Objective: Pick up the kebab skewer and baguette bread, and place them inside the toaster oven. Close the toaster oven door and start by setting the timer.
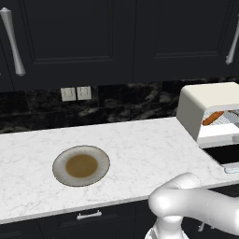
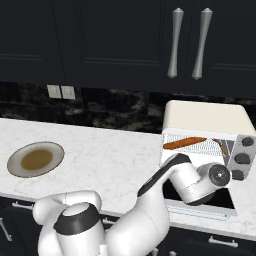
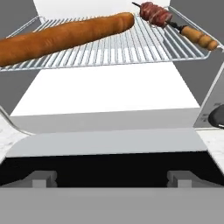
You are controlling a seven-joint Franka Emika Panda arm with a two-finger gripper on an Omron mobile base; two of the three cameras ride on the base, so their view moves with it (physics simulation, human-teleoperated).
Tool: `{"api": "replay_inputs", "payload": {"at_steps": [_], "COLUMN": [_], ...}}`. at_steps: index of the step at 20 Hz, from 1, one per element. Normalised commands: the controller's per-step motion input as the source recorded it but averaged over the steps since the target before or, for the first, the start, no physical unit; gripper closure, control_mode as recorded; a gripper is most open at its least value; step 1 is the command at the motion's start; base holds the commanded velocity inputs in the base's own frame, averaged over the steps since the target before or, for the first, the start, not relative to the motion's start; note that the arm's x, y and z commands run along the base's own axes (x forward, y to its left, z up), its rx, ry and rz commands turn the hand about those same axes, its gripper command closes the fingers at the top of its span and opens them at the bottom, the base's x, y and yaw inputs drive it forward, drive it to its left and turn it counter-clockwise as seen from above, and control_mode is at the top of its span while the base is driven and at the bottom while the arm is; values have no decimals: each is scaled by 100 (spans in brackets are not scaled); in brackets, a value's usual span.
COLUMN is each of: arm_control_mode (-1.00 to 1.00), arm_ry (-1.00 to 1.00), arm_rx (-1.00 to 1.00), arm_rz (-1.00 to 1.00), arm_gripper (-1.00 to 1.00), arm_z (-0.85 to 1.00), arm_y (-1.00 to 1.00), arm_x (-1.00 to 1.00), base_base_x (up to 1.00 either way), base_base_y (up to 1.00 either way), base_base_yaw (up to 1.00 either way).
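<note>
My pincer point(image 2: 212, 186) hangs low in front of the toaster oven point(image 2: 205, 117), just above the toaster oven door point(image 2: 200, 200), which lies folded down flat and open toward me; I cannot tell from these views how far its jaws stand apart or whether they touch anything. Through the hand view I look over the door's black glass point(image 3: 109, 168) straight into the open cavity, where the wire rack point(image 3: 140, 46) spans the width. The baguette bread point(image 3: 61, 37) lies on that rack, its long axis running across the oven from side to side and slightly skewed, one tapered end off toward the left wall and the other near the middle of the rack. Just beside that inner end sits the kebab skewer point(image 3: 175, 24), also on the rack, its long axis angled from the back centre out toward the right front corner, reddish meat chunks at the inner end and the yellowish-brown tip pointing to the right wall. In the right base view the loaf point(image 2: 184, 143) shows as an orange bar behind the oven's opening, with the control knobs point(image 2: 242, 158) stacked on the oven's right side. The oven stands on the white marble counter point(image 1: 140, 149), well apart from a grey plate point(image 1: 81, 165) with a brown centre farther left. Black cabinets point(image 1: 93, 37) with silver handles hang above.
</note>
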Motion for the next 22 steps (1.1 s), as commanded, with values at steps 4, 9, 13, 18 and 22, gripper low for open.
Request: {"api": "replay_inputs", "payload": {"at_steps": [4,9,13,18,22], "arm_control_mode": [-100,-100,-100,-100,-100], "arm_ry": [18,21,21,15,4], "arm_rx": [0,0,0,0,0], "arm_rz": [0,0,0,0,0], "arm_gripper": [-100,-100,-100,-100,-100], "arm_z": [-24,-42,-51,-43,-26], "arm_y": [-12,-21,-5,0,-14], "arm_x": [-72,-85,-57,-18,-42], "base_base_x": [0,0,0,0,0], "base_base_y": [0,0,0,0,0], "base_base_yaw": [0,0,0,0,0]}}
